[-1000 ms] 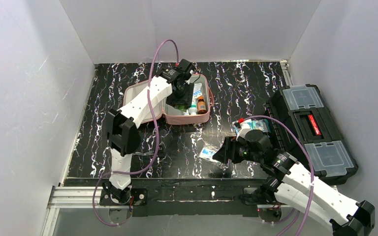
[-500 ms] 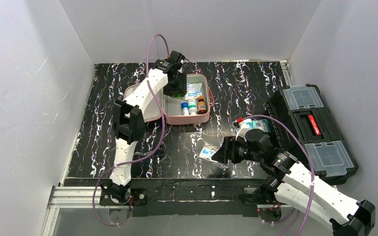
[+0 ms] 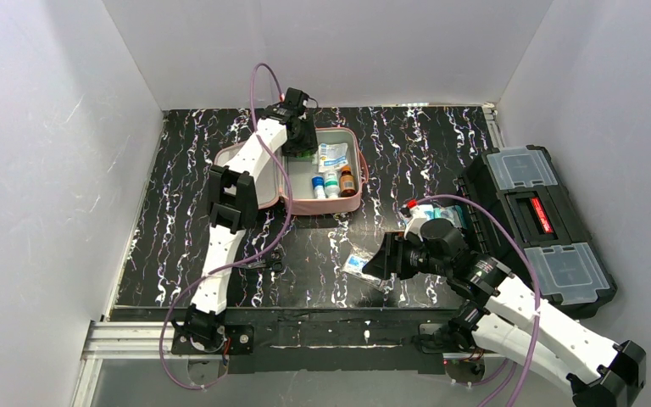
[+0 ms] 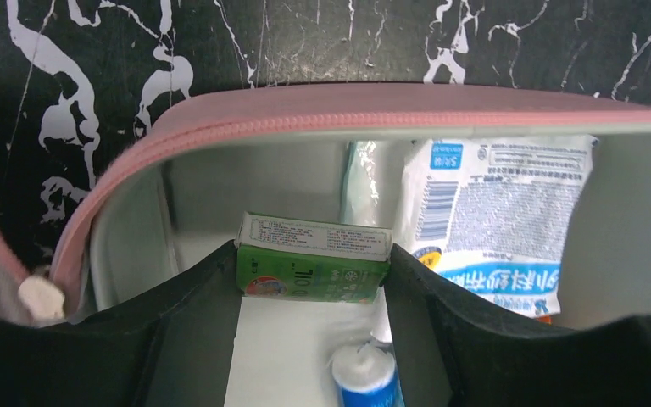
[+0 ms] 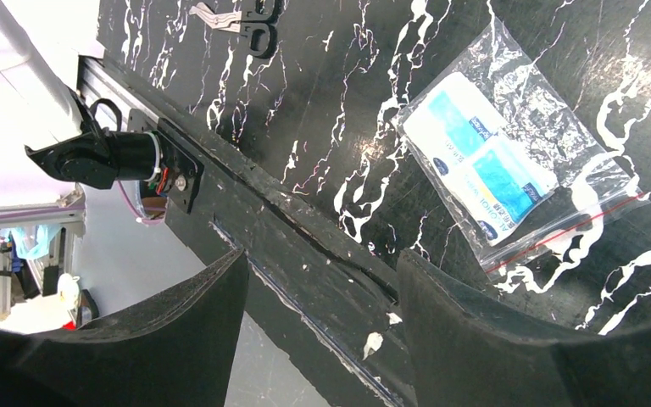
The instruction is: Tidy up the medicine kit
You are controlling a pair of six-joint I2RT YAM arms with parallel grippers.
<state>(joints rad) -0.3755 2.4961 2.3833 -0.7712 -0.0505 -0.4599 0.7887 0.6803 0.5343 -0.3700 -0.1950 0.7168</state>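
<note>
The medicine kit (image 3: 352, 202) is a pink zip case lying open at the table's far middle, its lid (image 3: 242, 170) folded out to the left. My left gripper (image 3: 299, 142) reaches into its far-left corner. In the left wrist view it (image 4: 314, 251) is shut on a green and white box (image 4: 312, 271) standing against the pink rim (image 4: 305, 114). A white printed packet (image 4: 492, 212) lies to the right and a blue-labelled bottle (image 4: 364, 377) below. My right gripper (image 3: 381, 263) is open and empty, beside a clear bag of blue packets (image 5: 492, 165).
Three small bottles (image 3: 331, 182) stand in the case's near part. A black toolbox (image 3: 542, 229) with clear compartments sits at the right, with more packets (image 3: 432, 216) beside it. A pair of black-handled scissors (image 5: 246, 25) lies near the front edge (image 5: 305, 237).
My left gripper has moved from the middle of the case to its far-left corner. The right arm has barely shifted.
</note>
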